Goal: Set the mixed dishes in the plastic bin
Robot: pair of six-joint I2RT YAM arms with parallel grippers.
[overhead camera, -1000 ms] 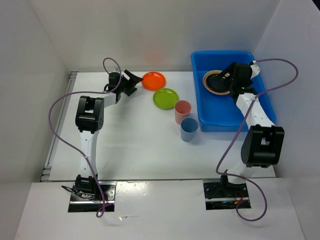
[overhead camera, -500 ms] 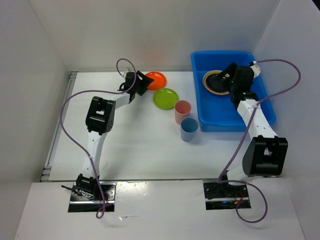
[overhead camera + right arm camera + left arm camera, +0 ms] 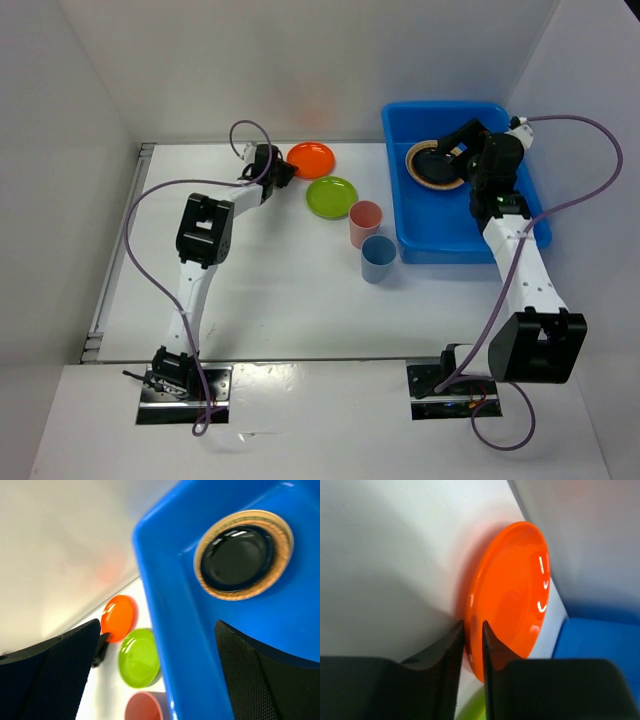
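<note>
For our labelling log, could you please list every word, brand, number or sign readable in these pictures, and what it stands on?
No readable text in any view.
The blue bin, orange plate, green plate, pink cup and blue cup are all plain.
The arm bases: any marking is too small to read.

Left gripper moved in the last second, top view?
Yes. The left gripper has shifted right, closing the gap to the round orange plate; its fingers now straddle that plate's rim.
</note>
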